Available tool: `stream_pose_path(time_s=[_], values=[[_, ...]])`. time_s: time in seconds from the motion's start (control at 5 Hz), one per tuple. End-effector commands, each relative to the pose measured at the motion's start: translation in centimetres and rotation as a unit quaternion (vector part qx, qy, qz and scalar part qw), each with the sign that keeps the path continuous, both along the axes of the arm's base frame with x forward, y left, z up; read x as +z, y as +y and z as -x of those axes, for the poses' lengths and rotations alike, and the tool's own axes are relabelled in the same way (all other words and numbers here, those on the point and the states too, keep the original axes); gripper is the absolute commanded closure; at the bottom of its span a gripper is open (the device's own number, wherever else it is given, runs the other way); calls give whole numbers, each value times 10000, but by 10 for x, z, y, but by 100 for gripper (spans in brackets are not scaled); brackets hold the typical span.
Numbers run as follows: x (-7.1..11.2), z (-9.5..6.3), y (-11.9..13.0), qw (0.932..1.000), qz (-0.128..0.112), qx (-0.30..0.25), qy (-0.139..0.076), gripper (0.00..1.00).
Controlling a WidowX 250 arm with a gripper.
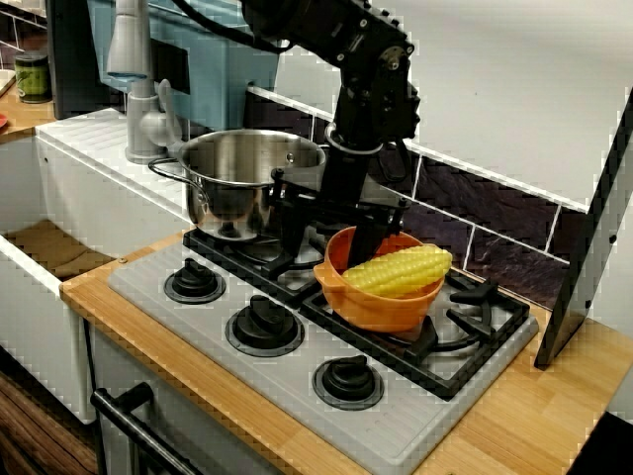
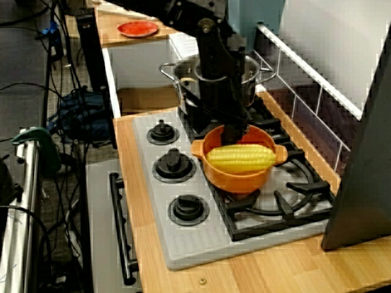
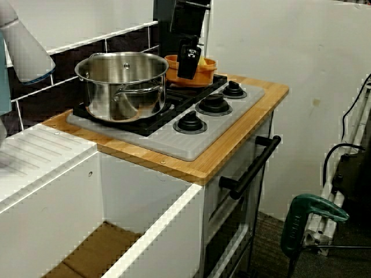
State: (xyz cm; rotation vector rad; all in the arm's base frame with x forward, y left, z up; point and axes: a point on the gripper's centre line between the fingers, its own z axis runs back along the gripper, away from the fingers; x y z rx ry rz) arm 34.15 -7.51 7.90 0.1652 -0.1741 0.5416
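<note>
Frankly, I cannot tell how wide my gripper [image 1: 363, 247] stands inside the orange pot [image 1: 381, 309]; bumping the corn [image 1: 401, 270] could roll it off the near rim

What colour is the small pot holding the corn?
Orange; the small pot shows best in the view from above.

Yellow corn cob [image 1: 401, 271] lying crosswise atop orange pot [image 1: 381, 309]; pot upright on stove grate [image 1: 485, 297].

White wall [image 1: 514, 79], dark tiled backsplash [image 1: 485, 213]
</note>
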Motion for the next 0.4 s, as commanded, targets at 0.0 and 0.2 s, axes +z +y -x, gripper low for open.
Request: stream_pose_path(time_s=[0.0, 0.2], values=[[12, 1, 6, 9997, 48, -1, -253, 0], [12, -1, 8, 9997, 144, -31, -174, 100]])
